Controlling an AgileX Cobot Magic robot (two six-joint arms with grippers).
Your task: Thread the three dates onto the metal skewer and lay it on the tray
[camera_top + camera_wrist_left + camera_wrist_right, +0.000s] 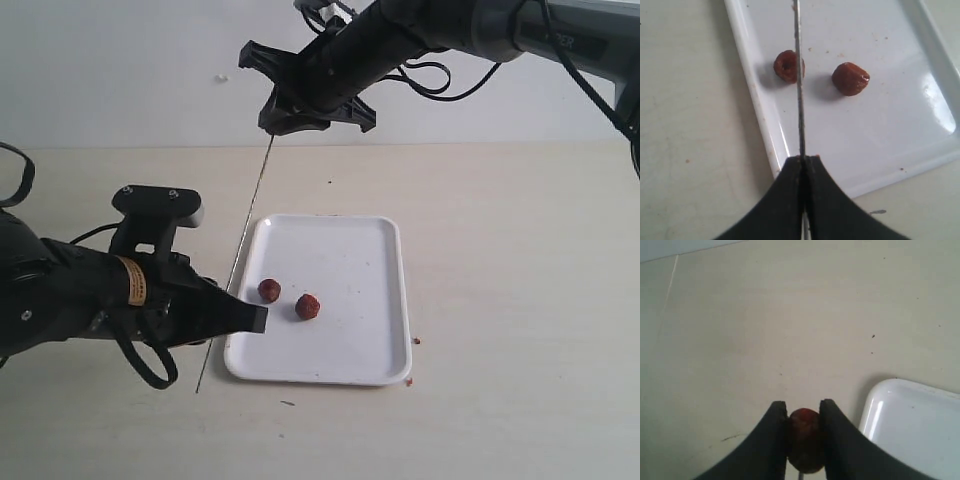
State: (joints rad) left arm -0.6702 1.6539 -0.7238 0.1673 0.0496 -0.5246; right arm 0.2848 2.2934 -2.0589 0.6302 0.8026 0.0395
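Note:
The white tray lies mid-table with two dark reddish-brown dates, one near its left rim and the other beside it. The thin metal skewer slants from the table left of the tray up to the far side. My left gripper is shut on the skewer low down, at the tray's rim. Beyond its fingers lie the two dates, one behind the rod and the other apart. My right gripper, raised at the skewer's upper end, is shut on a third date. A bit of skewer shows under it.
Reddish crumbs lie on the table off the tray's near right corner. A tray corner shows in the right wrist view. A pale wall closes the far side, and cables hang from the right arm.

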